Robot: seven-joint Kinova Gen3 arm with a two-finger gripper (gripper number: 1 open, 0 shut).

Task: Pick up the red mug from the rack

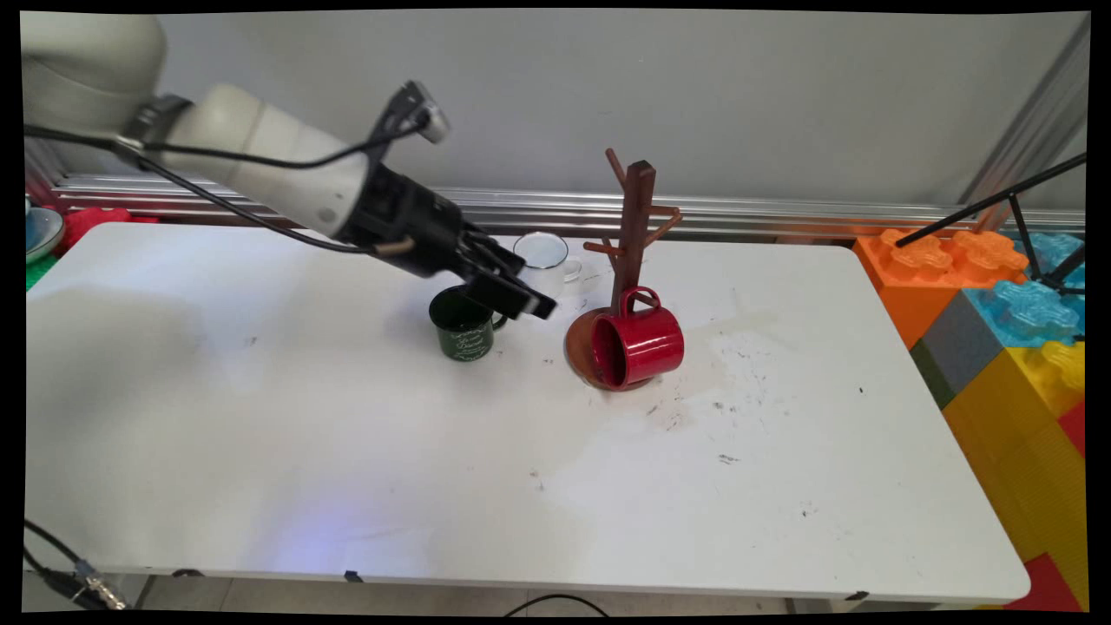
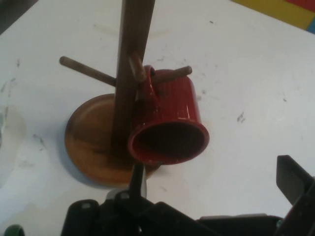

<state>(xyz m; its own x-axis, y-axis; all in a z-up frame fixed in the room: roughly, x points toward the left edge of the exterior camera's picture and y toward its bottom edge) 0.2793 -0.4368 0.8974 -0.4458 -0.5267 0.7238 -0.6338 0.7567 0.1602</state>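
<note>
Red mug on mug tree

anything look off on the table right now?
The red mug hangs by its handle from a low peg of the wooden mug tree, tipped sideways, mouth facing the camera. The white table is scuffed and stained around it.
</note>
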